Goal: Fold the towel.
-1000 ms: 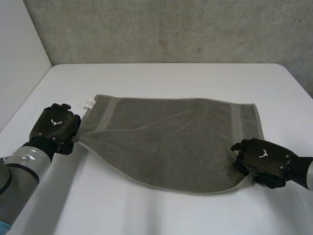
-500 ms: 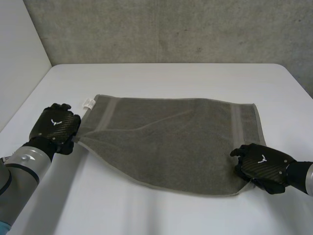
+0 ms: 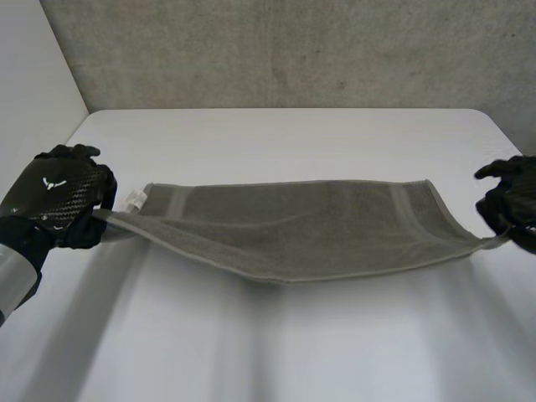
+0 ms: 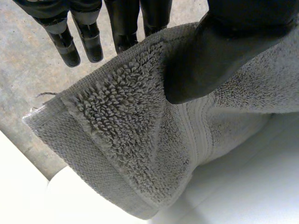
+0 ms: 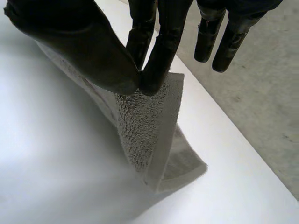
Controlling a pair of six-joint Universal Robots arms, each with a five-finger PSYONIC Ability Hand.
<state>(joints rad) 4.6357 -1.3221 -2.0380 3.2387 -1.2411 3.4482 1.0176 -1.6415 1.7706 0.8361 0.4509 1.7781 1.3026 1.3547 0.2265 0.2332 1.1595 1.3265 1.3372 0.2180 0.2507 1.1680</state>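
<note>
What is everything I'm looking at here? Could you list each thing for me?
towel: one, grey-brown, stretched between the two hands, near edge sagging in the air, far edge on the table.
tag: one, white, at the towel's far corner beside the left hand.
table: one, white, under the towel.
wall: one, grey concrete, behind the table.
side wall: one, white, on the robot's left.
left hand: one, black, pinching a near towel corner with thumb and fingers.
right hand: one, black, pinching the other near corner.
left arm: one, grey, leading to the left hand.
</note>
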